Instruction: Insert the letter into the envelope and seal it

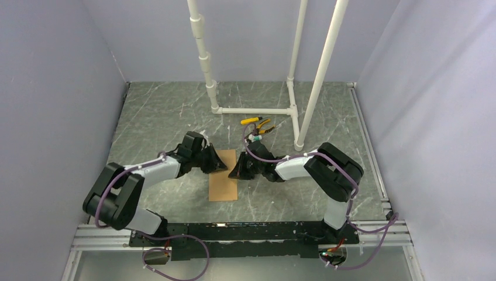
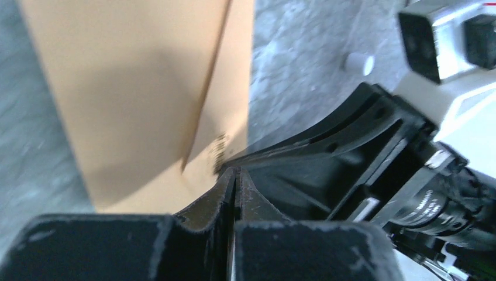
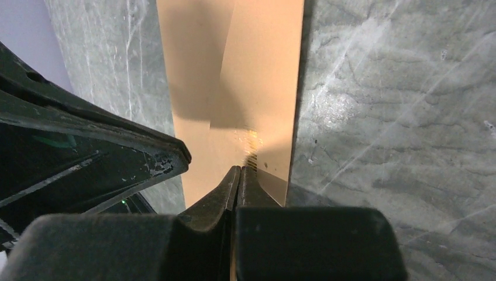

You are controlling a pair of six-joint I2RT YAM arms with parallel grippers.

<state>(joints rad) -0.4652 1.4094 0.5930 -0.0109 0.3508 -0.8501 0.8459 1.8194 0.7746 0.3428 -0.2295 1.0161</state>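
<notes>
The envelope [image 1: 222, 186] lies flat at the middle of the top view, its long side running up the frame, on the grey marbled tabletop [image 1: 169, 111]. The letter does not show apart from it and is probably inside, so the step in hand looks like sealing. The left hand [image 2: 234, 171] and right hand [image 3: 240, 170] meet near the middle of the envelope's length. Each has its jaws pressed together on nothing, with the tips seemingly down on the paper. To do this well, one hand should pin the envelope while the other rubs along the slanting fold seam, pressing straight down, since thin paper likely slides on that smooth tabletop. The kraft paper is matte, brown and crisp-edged, with a small scuffed mark by the tips.
</notes>
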